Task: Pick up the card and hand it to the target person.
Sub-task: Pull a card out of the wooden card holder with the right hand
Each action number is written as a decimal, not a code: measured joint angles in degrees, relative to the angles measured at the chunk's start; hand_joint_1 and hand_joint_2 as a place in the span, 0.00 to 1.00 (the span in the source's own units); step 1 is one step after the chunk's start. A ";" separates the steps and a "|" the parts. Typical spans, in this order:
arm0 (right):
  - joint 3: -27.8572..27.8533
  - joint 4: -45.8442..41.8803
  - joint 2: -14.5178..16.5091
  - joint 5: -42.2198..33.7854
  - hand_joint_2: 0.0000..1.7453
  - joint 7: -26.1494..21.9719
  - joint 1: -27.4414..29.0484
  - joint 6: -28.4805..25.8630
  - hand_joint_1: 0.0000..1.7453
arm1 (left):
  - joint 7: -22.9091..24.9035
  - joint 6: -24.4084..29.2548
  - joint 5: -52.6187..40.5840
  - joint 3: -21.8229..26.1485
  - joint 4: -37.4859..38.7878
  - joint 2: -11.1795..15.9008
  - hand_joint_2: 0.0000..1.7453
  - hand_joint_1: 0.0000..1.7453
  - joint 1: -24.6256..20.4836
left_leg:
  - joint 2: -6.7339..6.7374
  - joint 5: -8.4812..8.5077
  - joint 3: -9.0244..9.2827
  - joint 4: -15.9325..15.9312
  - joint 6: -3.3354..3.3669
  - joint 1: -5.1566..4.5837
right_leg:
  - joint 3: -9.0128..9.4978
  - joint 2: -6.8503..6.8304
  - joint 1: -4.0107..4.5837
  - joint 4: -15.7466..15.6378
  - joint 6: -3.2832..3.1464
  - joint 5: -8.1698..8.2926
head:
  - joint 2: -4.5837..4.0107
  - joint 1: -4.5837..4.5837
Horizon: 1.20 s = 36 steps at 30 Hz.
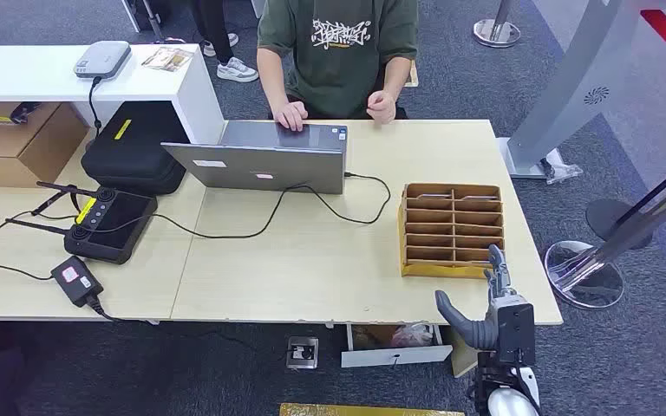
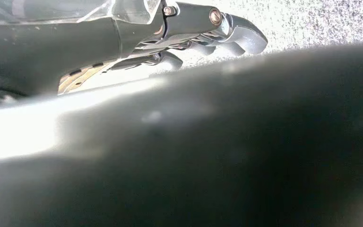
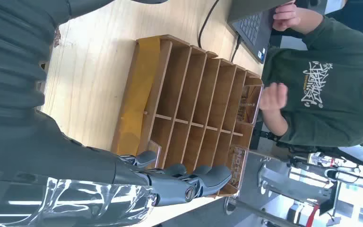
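A blurred dark mass covers most of the left wrist view beneath the left hand. The seated person is cut off at the head view's top edge.

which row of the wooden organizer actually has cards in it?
The row farthest from the robot, on the person's side of the wooden organizer: cards lie in its slots. The rows nearer the right hand look bare.

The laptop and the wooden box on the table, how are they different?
The laptop is grey metal, while the wooden box is brown. The laptop stands open with a cable plugged in; the wooden box lies flat, split into many small slots. A person's hand rests on the laptop; nothing touches the wooden box. Both sit on the table.
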 joint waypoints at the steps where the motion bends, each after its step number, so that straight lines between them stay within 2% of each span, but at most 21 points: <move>1: 0.00 -0.02 0.00 0.00 1.00 0.01 0.00 0.00 0.00 | 0.01 0.00 0.00 0.00 -0.01 0.00 0.00 0.00 0.00 | 0.00 0.00 0.00 0.00 0.00 0.00 | 0.00 0.00 0.00 0.00 0.00 0.00 | 0.00 0.00; 12: 0.00 -0.29 0.00 0.73 1.00 0.07 -0.01 0.01 0.00 | 0.20 0.00 0.09 0.00 -0.01 0.00 0.00 0.00 0.01 | 0.00 0.00 0.00 0.00 0.00 0.00 | 0.00 0.00 0.00 0.00 0.00 0.00 | 0.00 0.00; 15: 0.00 -0.29 -0.01 3.06 1.00 0.30 -0.06 -1.15 0.00 | 0.20 0.00 0.34 0.07 -0.01 -0.01 0.00 0.00 0.01 | 0.00 0.00 0.00 0.00 0.00 0.00 | 0.00 0.00 0.00 0.00 0.00 0.00 | 0.00 0.00; 17: 0.01 -0.28 -0.07 9.33 1.00 1.21 -0.30 -4.28 0.00 | 0.20 0.00 0.72 0.27 0.00 -0.04 0.00 0.00 0.01 | 0.00 0.00 -0.01 0.00 0.00 0.00 | 0.01 0.00 0.00 0.00 0.00 0.00 | 0.00 0.00; 19: 0.06 -0.12 -0.33 21.09 1.00 3.71 -1.02 -9.37 0.00 | 0.28 0.00 1.09 0.57 -0.01 -0.13 0.00 0.00 0.00 | 0.01 0.00 -0.02 0.00 0.00 0.00 | 0.01 0.00 0.00 0.01 0.00 0.01 | 0.00 0.00; 21: 0.34 0.72 -0.92 36.07 1.00 8.49 -2.63 -13.81 0.00 | 0.53 0.00 1.30 0.86 -0.01 -0.26 0.00 0.00 -0.03 | 0.04 0.01 -0.01 0.00 0.00 0.00 | 0.01 0.02 0.00 0.01 -0.01 0.02 | 0.00 0.00; 23: 0.89 2.44 -1.70 49.78 1.00 14.37 -4.79 -15.66 0.00 | 0.77 0.00 1.43 1.07 -0.01 -0.36 0.00 0.00 -0.12 | 0.07 0.02 0.01 0.00 0.00 0.00 | 0.02 0.04 0.00 0.01 -0.01 0.03 | 0.00 0.01; 26: 1.91 5.53 -2.89 63.26 1.00 21.73 -7.71 -15.80 0.00 | 0.90 0.00 1.70 1.34 -0.02 -0.45 0.00 0.00 -0.26 | 0.04 0.03 0.01 0.01 0.02 0.00 | 0.03 0.02 0.00 0.01 0.00 0.05 | 0.00 0.00; 29: 2.73 8.36 -4.30 68.40 1.00 25.81 -10.15 -15.74 0.00 | 0.87 0.00 1.79 1.64 -0.01 -0.59 0.00 0.00 -0.33 | 0.02 0.04 0.02 0.01 0.02 0.00 | 0.04 0.00 0.00 0.01 0.00 0.06 | 0.00 0.00; 36: 2.95 12.45 -7.84 70.80 1.00 29.24 -12.68 -14.15 0.00 | 0.23 0.00 1.01 1.75 -0.01 -0.62 0.00 0.00 -0.39 | -0.01 0.03 -0.01 0.01 0.02 0.00 | 0.03 -0.02 -0.01 0.00 0.01 0.05 | 0.00 0.00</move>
